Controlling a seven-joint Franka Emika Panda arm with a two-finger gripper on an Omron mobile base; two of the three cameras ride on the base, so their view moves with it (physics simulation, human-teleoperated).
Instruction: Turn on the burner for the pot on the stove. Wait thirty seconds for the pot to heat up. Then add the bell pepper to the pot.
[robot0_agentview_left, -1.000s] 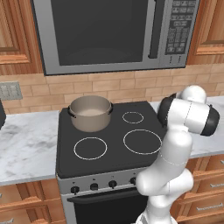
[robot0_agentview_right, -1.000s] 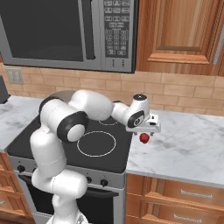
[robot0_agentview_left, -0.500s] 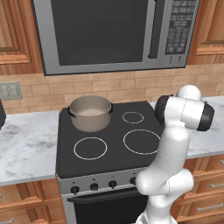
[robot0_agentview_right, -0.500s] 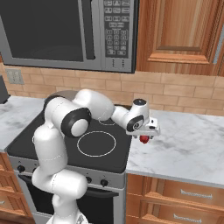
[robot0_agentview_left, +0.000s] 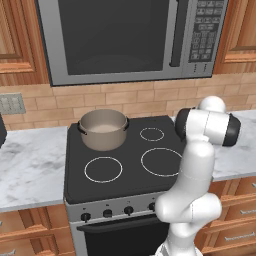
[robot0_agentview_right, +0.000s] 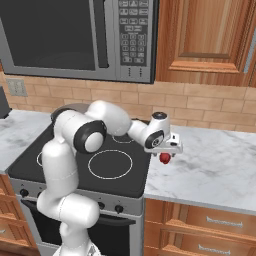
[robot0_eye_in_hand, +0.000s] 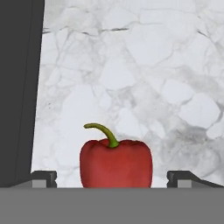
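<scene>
The red bell pepper lies on its side on the marble counter just right of the stove. In the hand view the pepper sits between the two dark fingertips, with a gap on each side. My gripper hangs right over it, open, pointing down. The beige-grey pot rests on the stove's back left ring, far from the gripper. Small black knobs line the steel front.
A steel microwave hangs above the stove, with wooden cabinets beside it. Marble counter stretches to the right of the pepper, and more counter lies left of the stove. My arm's elbow rises over the stove's right side.
The hand has shifted slightly left and come down over the pepper. The pepper and the pot have stayed where they were.
</scene>
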